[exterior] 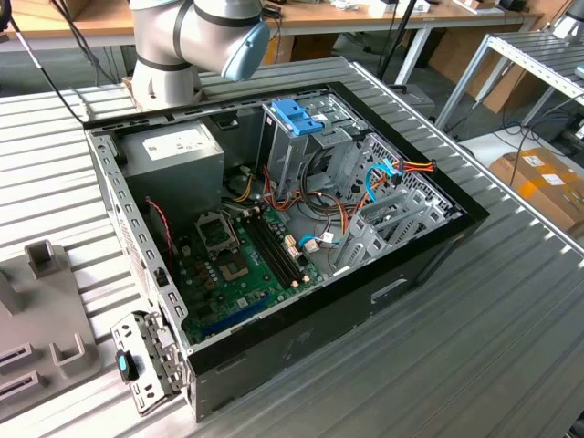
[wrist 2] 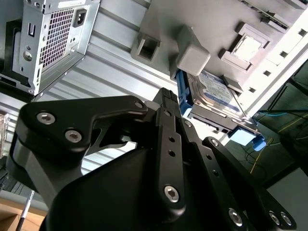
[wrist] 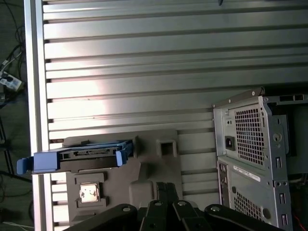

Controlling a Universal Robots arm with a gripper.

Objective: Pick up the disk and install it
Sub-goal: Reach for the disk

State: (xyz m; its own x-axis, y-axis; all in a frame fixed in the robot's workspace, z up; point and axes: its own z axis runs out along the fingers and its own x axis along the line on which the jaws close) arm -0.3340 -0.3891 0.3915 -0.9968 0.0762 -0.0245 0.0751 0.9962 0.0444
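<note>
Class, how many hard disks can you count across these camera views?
1. The disk stands on the grey holder on the ribbed table, in the second wrist view. Others may be hidden inside the computer case.

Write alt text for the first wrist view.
The disk, in blue rails, sits edge-on in a grey holder on the ribbed metal table. A computer case stands nearby, vented back showing; the black hand hangs over the holder.
</note>
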